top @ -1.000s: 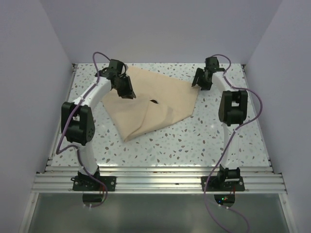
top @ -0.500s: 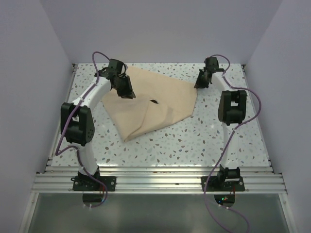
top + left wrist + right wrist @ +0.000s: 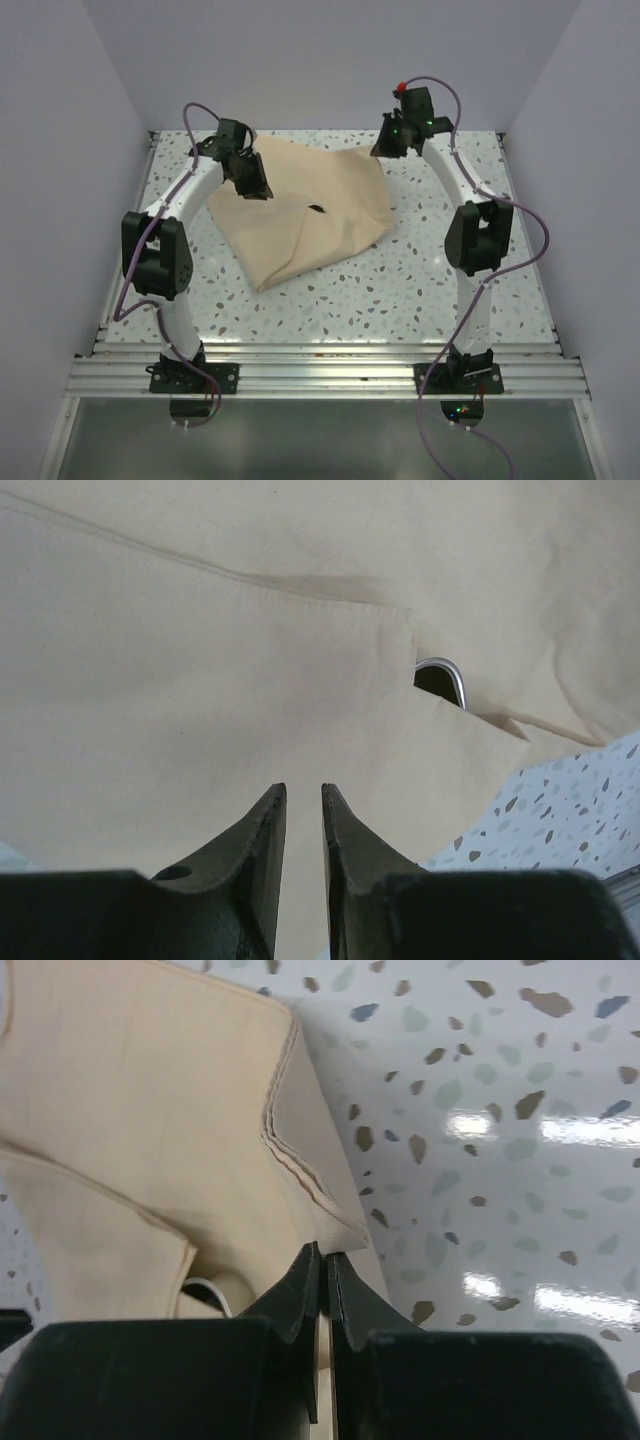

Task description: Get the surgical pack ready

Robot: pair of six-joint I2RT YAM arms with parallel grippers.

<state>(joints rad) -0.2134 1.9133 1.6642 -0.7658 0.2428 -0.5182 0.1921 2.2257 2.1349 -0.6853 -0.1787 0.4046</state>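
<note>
**Folding the right corner in over the tray**

Pinches the far-right corner of the wrap [image 3: 300, 215] in the right tool [image 3: 385, 148], jaws together on the hem, corner raised off the bench [image 3: 430, 270]. Holds the left tool [image 3: 255, 188] low over the far-left part of the cloth, jaws a narrow slit apart, nothing seen between them. Keeps the tray [image 3: 440, 665] near the middle under the folds, with only a shiny rim peeking through a gap. Places that tray left of the right tool and nearer the bases, so probably calls for drawing the corner leftward and inward across the middle. Favours the right arm, already on that corner. Offers bare bench to the right and front, walls close behind and beside; risks crowding the left tool over the far-left cloth
</note>
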